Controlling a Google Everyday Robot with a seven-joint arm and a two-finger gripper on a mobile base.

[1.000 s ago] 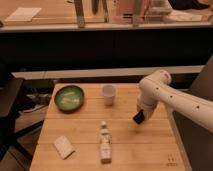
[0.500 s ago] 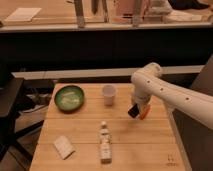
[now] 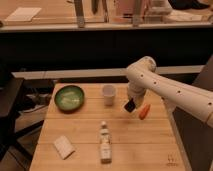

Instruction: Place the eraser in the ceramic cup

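We are carrying the eraser (image 3: 128, 107), and the gripper (image 3: 130, 103) is clenched on it, so the small black block is hanging at the fingertips above the wooden table (image 3: 150, 145). Over the last second the arm has been sliding to the left and a little toward the far edge. The eraser is now near the ceramic cup (image 3: 108, 94), beside its right side, but not yet over the opening. For the task we are judging this as the approach step: the picking is done and the placing is still waiting.

Compared with the earlier frame, the orange carrot-shaped piece (image 3: 144, 111) is now lying uncovered to the right of the gripper (before, the gripper was partly hiding it). The green bowl (image 3: 69, 97), the flat white block (image 3: 64, 146) and the small bottle (image 3: 104, 142) are staying where they were.
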